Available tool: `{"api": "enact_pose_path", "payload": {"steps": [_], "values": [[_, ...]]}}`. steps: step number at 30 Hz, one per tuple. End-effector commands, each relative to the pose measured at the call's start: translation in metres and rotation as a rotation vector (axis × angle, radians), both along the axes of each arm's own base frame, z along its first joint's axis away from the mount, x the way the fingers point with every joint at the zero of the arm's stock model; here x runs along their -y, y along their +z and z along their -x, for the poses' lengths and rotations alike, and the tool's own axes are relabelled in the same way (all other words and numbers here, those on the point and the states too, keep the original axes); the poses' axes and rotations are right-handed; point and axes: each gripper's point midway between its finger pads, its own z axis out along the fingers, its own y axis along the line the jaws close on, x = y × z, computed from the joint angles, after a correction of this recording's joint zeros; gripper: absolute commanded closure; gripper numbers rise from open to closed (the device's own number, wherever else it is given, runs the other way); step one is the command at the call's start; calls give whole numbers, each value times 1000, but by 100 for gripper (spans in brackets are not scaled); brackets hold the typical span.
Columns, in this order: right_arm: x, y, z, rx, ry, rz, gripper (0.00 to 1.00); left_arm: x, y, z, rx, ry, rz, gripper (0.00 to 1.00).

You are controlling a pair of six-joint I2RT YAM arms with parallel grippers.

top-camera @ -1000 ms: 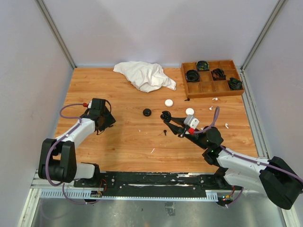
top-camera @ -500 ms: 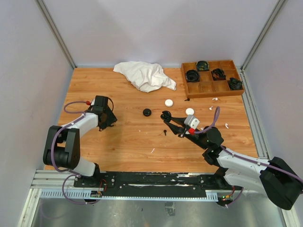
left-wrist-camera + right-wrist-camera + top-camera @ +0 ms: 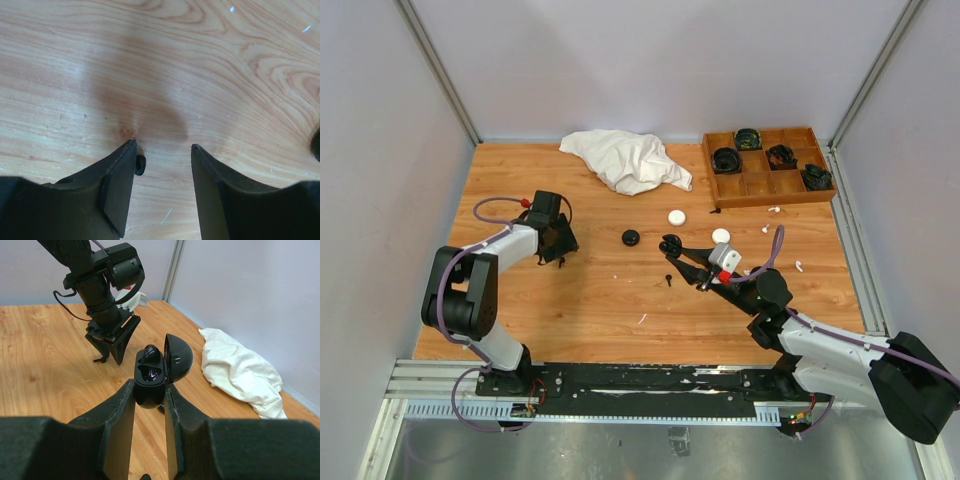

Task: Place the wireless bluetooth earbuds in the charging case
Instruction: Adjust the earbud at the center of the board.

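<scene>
**Spotter A:** Well, start at the left of the overhead view. Your left claw (image 3: 162, 146) hangs low over the table (image 3: 520, 310), jaws apart, nothing between them. A small black piece (image 3: 140, 164) lies on the wood just beside the inner face of the left-hand finger in the wrist view. It may be an earbud, but I can't be sure.

**Spotter B:** Moving right, you have a black puck (image 3: 631, 237) near the middle. A loose black earbud (image 3: 668, 279) lies below and to the right of it. Both are on the table, apart from each other.

**Spotter A:** Right of centre, your right claw (image 3: 150, 386) is clamped on the open black charging case (image 3: 149, 371) and holds it up off the wood. Its lid (image 3: 178, 357) is tipped back. One dark bud (image 3: 150, 353) seems seated in a well, and the other well looks empty.

**Spotter B:** Further right sit a white case (image 3: 677, 216) and a second white case (image 3: 721, 236). White earbuds (image 3: 798, 266) are scattered toward the right edge, below the wooden tray (image 3: 710, 170) in the upper right.

**Spotter A:** So, as I judge it, you're about halfway through the black case. None of the white earbuds is in a case yet.
</scene>
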Motion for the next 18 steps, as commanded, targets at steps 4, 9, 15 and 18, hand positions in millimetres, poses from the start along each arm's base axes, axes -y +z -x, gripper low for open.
{"api": "enact_pose_path", "payload": {"steps": [4,9,15,18], "values": [[-1,9,6,22,9,-18,99,-11,16,6,-10,-3,-82,47],[-2,9,5,21,10,-17,99,-16,15,13,-44,-14,-124,50],[-2,9,6,20,13,-19,99,-10,13,7,-60,-56,-151,57],[-1,9,6,22,11,-18,99,-7,10,7,-88,-74,-170,59]]}}
